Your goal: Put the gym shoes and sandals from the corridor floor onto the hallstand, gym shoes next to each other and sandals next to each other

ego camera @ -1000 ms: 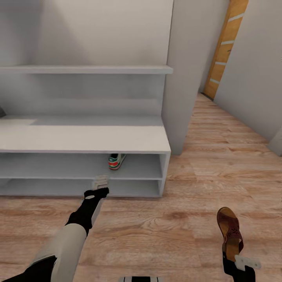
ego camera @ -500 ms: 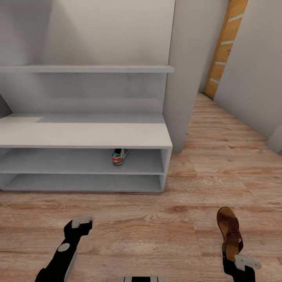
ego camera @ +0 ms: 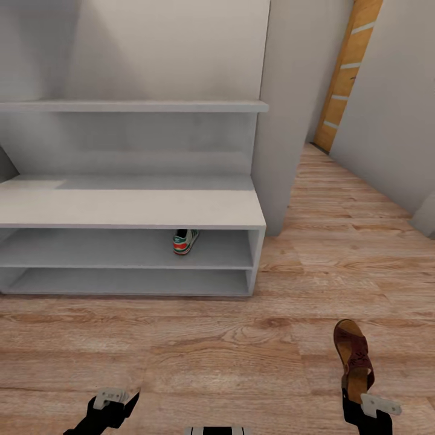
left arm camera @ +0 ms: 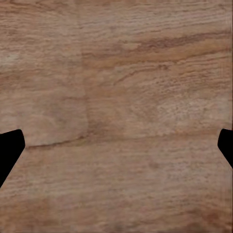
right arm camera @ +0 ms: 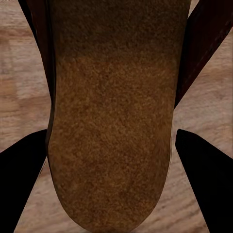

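— Sandal [ego camera: 355, 356] in the right gripper [ego camera: 362, 403], held by the heel, toe pointing away over the floor [ego camera: 241, 350]. In the wrist view its tan footbed [right arm camera: 111, 121] sits between the dark fingers [right arm camera: 22, 174].

— And the left gripper [ego camera: 112, 402]?

— Low near the view's bottom edge, spread wide with nothing in it; its wrist view has plain planks between the fingertips [left arm camera: 9, 148].

— Any shoes on the rack [ego camera: 130, 208]?

— One sneaker [ego camera: 184, 240], on the upper open shelf under the bench top, toward the right end.
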### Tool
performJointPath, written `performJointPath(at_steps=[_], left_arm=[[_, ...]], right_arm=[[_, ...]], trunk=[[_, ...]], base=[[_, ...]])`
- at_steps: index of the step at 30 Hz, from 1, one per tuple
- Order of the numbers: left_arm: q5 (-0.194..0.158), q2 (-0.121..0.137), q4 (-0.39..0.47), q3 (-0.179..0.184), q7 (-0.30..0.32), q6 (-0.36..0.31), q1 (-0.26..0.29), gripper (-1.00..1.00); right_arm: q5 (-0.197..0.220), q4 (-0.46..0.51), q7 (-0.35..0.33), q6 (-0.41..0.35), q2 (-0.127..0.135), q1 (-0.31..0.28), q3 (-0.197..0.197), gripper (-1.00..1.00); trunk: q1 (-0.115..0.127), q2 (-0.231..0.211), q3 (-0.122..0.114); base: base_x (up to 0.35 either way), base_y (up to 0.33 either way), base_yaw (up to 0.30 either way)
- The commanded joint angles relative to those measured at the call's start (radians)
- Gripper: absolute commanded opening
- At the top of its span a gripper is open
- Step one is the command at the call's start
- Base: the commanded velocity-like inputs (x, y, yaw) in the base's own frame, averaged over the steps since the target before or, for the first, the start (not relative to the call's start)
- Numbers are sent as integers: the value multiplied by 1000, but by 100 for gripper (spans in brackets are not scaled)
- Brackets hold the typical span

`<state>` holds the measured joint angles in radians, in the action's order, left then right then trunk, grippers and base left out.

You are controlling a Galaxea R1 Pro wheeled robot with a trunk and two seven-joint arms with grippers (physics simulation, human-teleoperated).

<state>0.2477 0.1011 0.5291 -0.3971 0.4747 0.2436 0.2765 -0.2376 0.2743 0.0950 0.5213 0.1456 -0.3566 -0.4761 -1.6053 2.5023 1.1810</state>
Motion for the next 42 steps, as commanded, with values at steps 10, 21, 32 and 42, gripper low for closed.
performJointPath(at_steps=[10, 21, 32, 42], left_arm=[[11, 0, -19, -17, 3, 15, -6, 100], [10, 0, -23, -17, 2, 16, -8, 100], [10, 0, -23, -17, 2, 16, -8, 100], [10, 1, -23, -18, 2, 17, -8, 100]], right_arm=[[-9, 0, 6, 3, -6, -1, -5, -100], [-9, -6, 8, 3, -6, -1, -6, -100], [-8, -6, 8, 3, -6, -1, -6, -100], [-8, -7, 8, 3, -6, -1, -6, -100]], trunk=[[0, 0, 1], [0, 0, 1], [0, 0, 1], [0, 0, 1]], base=[[-5, 9, 0], [-118, 236, 0], [-138, 278, 0], [-108, 289, 0]])
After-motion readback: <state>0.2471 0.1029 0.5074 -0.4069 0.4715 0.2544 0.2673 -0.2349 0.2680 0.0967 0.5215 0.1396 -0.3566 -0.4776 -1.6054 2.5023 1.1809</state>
